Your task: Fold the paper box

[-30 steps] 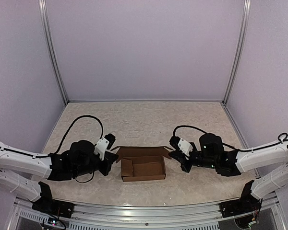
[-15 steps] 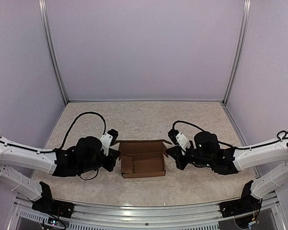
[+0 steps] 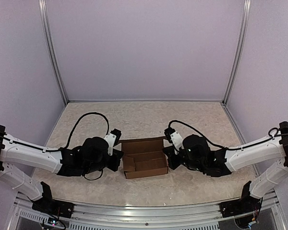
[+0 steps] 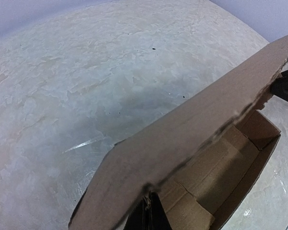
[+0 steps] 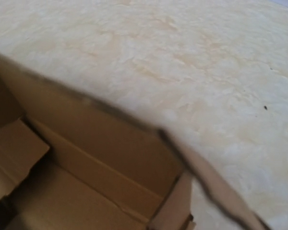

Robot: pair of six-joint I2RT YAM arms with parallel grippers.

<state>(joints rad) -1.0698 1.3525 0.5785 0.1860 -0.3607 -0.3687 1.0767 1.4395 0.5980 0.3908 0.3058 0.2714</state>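
We see the paper box (image 3: 145, 163) open on the bench (image 3: 149, 120); left jaws and right jaws, pressed together, flank its ends.

The box (image 3: 145, 162) was plain brown all over, with no print on it. The table (image 3: 149, 120) was cream with a cloudy tan pattern, like marble. It had a few tiny dark specks (image 4: 153, 48). The left arm (image 3: 31, 155) and the right arm (image 3: 252, 154) were each white and black. A black cable (image 3: 89, 116) looped over the left arm. The walls (image 3: 144, 48) were pale purple. The 2 posts (image 3: 53, 57) and the rail (image 3: 144, 211) were shiny grey.
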